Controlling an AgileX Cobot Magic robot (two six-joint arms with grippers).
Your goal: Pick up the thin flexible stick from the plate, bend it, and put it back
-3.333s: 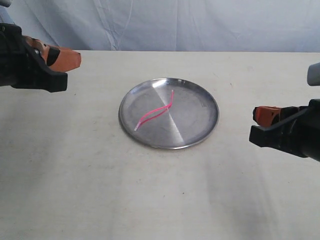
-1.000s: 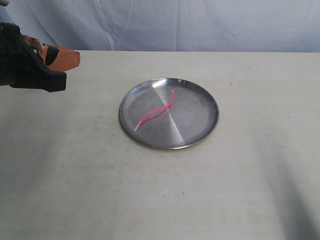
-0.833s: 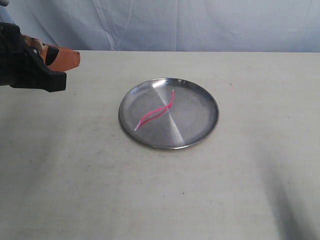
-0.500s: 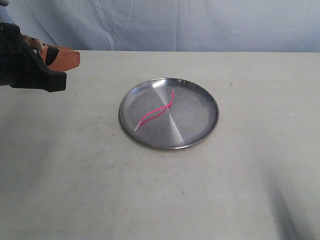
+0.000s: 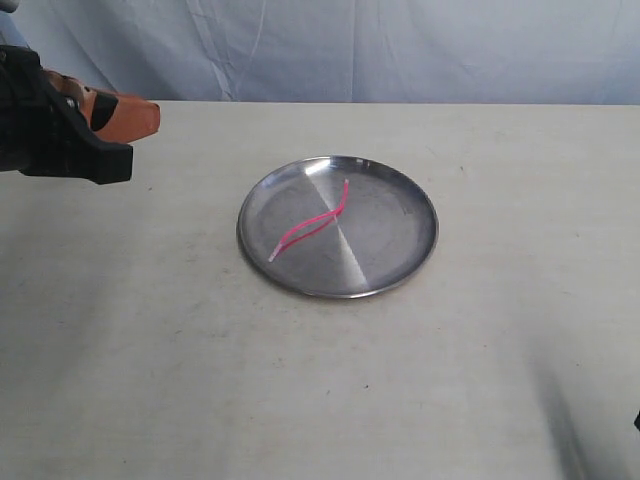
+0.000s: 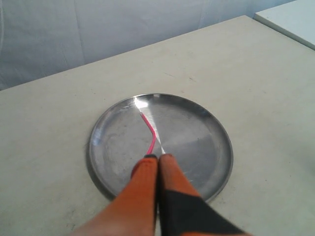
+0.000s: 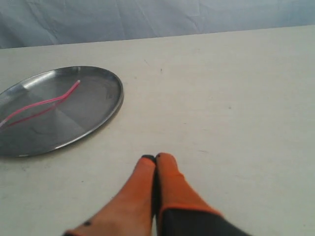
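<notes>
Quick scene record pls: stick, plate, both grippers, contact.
stick: pink, wavy, lying on plate, not held
plate: steel, round, on table, mid exterior view
left gripper: shut, empty, left side of the exterior view, clear of plate
right gripper: shut, empty, over bare table beside plate
contact: neither gripper touches stick or plate

The right gripper [image 7: 155,158] is gone from the right side of the exterior view, where it hung beside the plate [image 5: 385,240] three seconds ago. A dark sliver [image 5: 637,421] now pokes in at that view's lower right edge. The soft shadow on the surface [image 5: 300,400] has slid toward that corner.
</notes>
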